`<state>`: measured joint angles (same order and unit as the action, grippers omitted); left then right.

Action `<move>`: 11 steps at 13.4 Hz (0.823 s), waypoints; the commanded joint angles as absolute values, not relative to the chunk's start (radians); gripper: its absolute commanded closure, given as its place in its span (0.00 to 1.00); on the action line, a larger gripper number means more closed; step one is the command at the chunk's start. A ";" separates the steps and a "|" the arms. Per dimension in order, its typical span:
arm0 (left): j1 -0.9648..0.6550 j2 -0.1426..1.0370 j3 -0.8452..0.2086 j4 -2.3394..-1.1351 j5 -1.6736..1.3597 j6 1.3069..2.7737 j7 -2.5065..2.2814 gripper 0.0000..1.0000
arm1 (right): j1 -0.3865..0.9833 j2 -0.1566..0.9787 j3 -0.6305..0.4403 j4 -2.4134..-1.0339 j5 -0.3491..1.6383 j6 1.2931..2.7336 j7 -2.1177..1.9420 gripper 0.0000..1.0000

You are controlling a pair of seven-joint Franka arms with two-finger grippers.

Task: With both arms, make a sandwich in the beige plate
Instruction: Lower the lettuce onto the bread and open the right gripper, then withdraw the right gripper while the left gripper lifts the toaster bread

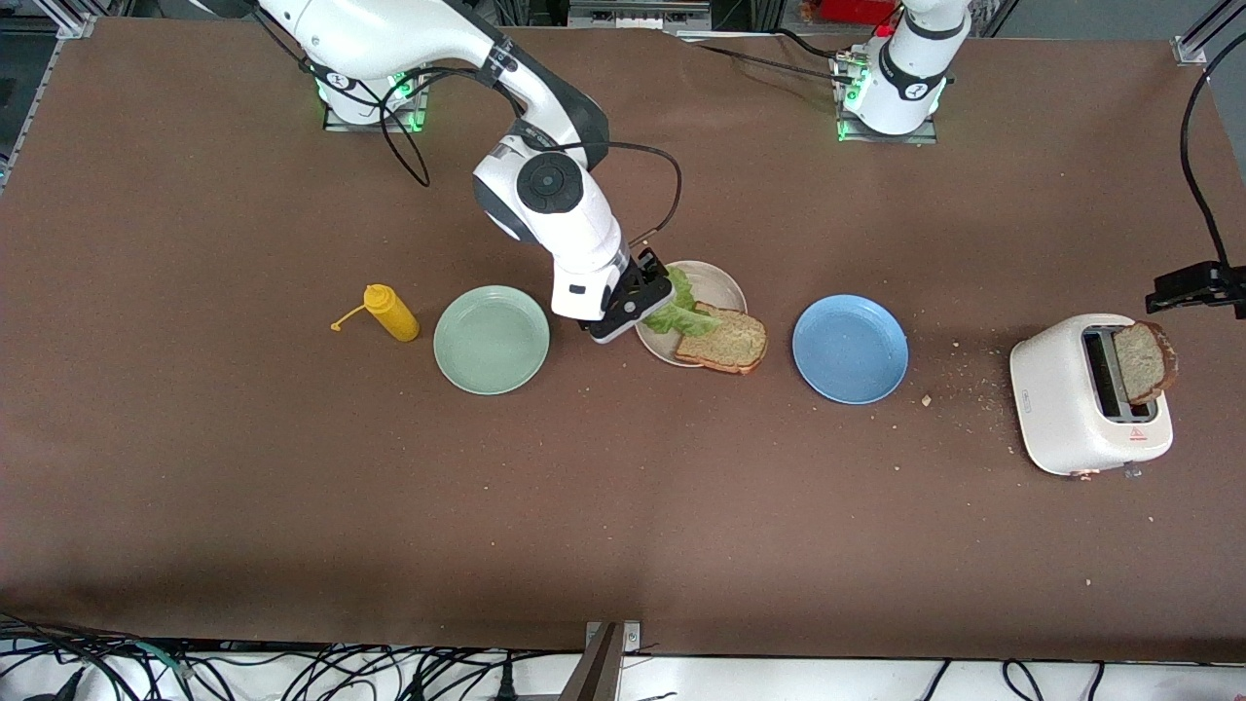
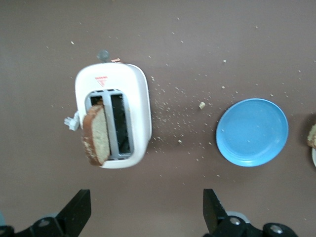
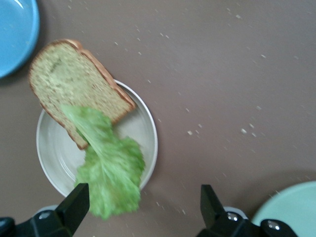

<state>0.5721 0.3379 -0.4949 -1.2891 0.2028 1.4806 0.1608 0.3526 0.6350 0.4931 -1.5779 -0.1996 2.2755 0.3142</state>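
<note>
The lettuce step looked just finished, judging from how things lay: a bread slice [image 1: 725, 340] rested half on the beige plate [image 1: 718, 282] near the middle of the front view, overhanging the rim on the side nearer the camera, and the lettuce leaf [image 1: 681, 310] lay across the slice's corner and the plate's bare floor. In the right wrist view the leaf [image 3: 109, 165] draped from the slice [image 3: 74, 84] down over the plate's rim [image 3: 150, 123].

The right gripper [image 1: 628, 310] hung just above the plate's edge toward the mint-green plate [image 1: 491, 340], its fingers [image 3: 74, 202] spread wide and empty, touching nothing; the leaf was released.

What remained, I judged, was the top slice. The second bread slice [image 1: 1145, 362] stood upright in a slot of the white toaster [image 1: 1071, 409] at the right edge of the front view, with the blue plate [image 1: 850, 349] between it and the sandwich. The left gripper [image 2: 145, 210] hovered over the table beside the toaster, jaws fully apart and holding nothing, as the left wrist view showed.

The next move would call for the left gripper to descend over the slice [image 2: 96, 133], pinch its upper crust, lift it straight out of the slot and carry it across the blue plate, while the right arm cleared the beige plate
</note>
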 commanded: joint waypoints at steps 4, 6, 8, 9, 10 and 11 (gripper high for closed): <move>0.662 0.451 -0.500 -1.389 0.296 1.670 0.215 0.00 | 0.217 0.471 0.492 -1.620 -0.206 2.024 0.293 0.00; 0.698 0.462 -0.499 -1.468 0.299 1.739 0.215 0.00 | 0.125 0.393 0.494 -1.670 -0.206 2.017 0.197 0.00; 0.722 0.462 -0.499 -1.531 0.305 1.804 0.213 0.00 | 0.056 0.330 0.492 -1.695 -0.195 1.985 0.085 0.00; 0.742 0.462 -0.499 -1.551 0.305 1.822 0.213 0.01 | 0.034 0.313 0.492 -1.689 -0.184 1.936 0.078 0.00; 0.745 0.462 -0.499 -1.572 0.305 1.828 0.210 0.04 | 0.017 0.296 0.492 -1.689 -0.181 1.909 0.078 0.00; 0.747 0.462 -0.497 -1.578 0.307 1.827 0.212 0.24 | 0.002 0.279 0.489 -1.689 -0.181 1.884 0.078 0.00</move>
<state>0.7298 0.4916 -0.4865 -1.5311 0.2743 1.8072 0.2008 0.0274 0.3429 0.4833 -1.6426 -0.1970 1.9206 0.0924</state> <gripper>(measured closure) 0.035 0.000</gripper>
